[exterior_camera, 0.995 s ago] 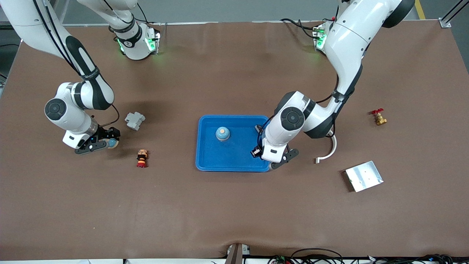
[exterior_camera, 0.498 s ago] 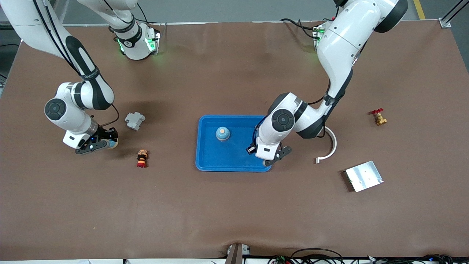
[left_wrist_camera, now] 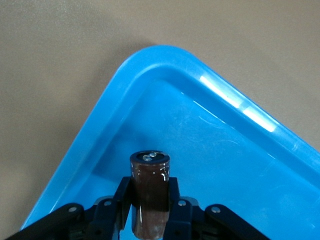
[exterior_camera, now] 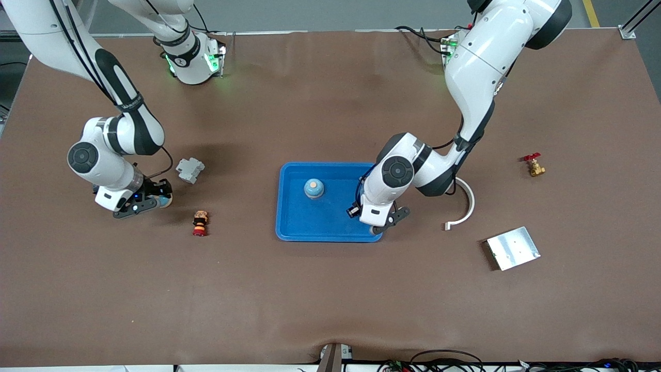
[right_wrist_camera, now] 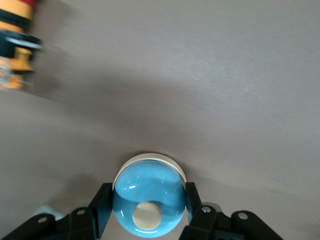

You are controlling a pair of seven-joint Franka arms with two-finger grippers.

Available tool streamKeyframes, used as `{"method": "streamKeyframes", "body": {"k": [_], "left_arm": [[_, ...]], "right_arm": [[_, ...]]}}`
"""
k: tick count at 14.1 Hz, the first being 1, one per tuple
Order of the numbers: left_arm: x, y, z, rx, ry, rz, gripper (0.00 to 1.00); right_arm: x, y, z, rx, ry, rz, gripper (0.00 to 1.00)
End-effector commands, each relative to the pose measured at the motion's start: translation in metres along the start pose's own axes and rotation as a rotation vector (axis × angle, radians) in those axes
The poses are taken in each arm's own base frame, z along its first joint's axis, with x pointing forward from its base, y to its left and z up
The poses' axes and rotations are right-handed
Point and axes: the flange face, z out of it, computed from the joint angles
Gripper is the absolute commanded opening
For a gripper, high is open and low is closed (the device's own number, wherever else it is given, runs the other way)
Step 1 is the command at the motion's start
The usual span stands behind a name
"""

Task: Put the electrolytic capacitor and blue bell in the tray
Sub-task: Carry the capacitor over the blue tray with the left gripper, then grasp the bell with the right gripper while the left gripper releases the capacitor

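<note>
Tray (exterior_camera: 289, 227) mid-table (exterior_camera: 330, 299), a bell (exterior_camera: 314, 188) standing in it. Left hand (exterior_camera: 376, 231) over tray corner toward left arm's end, clamping capacitor (left_wrist_camera: 149, 192). Right hand (exterior_camera: 155, 202) toward right arm's end, clamping second bell (right_wrist_camera: 149, 200), near stacked part (exterior_camera: 200, 223).

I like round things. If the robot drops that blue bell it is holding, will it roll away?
Probably a little. The blue bell looks round and glossy where the right end effector is shut on it, so it may slip or roll. It seems to have a flat pale rim, so it could settle upright like the similar one in the tray.
</note>
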Motion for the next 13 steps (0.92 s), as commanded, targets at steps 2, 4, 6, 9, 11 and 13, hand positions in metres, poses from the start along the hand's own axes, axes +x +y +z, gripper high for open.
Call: {"method": "streamKeyframes", "body": {"k": [2,4,6,9,11,13], "left_arm": [[0.000,0.007,-0.001,-0.010,0.019,-0.006,0.23],[0.000,0.008,-0.002,-0.012,0.021,-0.006,0.33],[0.001,0.008,-0.005,-0.015,0.025,-0.004,0.96],[0.000,0.013,-0.023,-0.031,0.049,0.012,1.00],[0.006,0.021,-0.052,-0.061,0.078,0.014,1.00],[0.013,0.027,-0.091,-0.073,0.098,0.009,1.00]], "right_arm": [[0.028,-0.022,-0.059,0.075,-0.028,0.077,0.00],[0.043,-0.049,-0.082,0.068,-0.033,0.110,0.00],[0.056,-0.089,-0.100,0.056,-0.033,0.164,0.00],[0.077,-0.153,-0.121,0.044,-0.018,0.253,0.00],[0.088,-0.198,-0.136,0.040,0.003,0.308,0.00],[0.105,-0.240,-0.141,0.044,0.009,0.360,0.00]]}}
